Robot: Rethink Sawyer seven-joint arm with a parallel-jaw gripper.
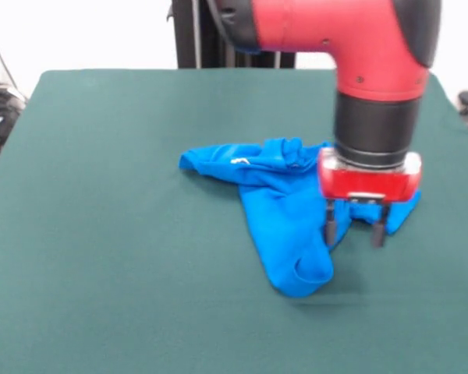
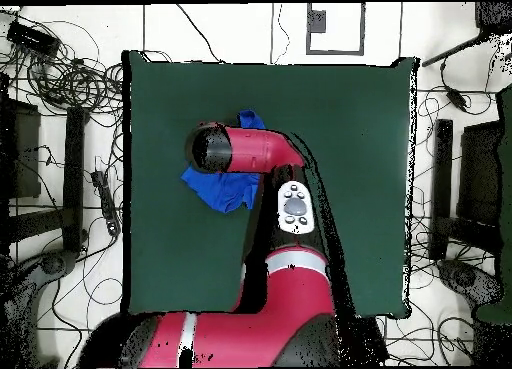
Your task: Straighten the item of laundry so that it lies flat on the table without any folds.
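**Jaws over crumpled shirt**

Jaws parted, empty, hovering just above the shirt (image 1: 285,210), gripper (image 1: 356,226) at its right-hand part in the front view. Shirt bunched and folded near the middle of the counter (image 1: 101,296). Could pinch several layers at once and drag the heap instead of spreading it. Print mostly hidden; overhead, arm covers much of the shirt.

Red and black arm (image 2: 262,185) reaching up from bottom edge over green table (image 2: 350,115), its end turned toward the left edge. Crumpled blue item of laundry (image 2: 222,189) partly hidden beneath arm's end, left of table's centre; one bit pokes out above the arm. Gripper hidden. Cables (image 2: 70,80) on floor beyond left edge.
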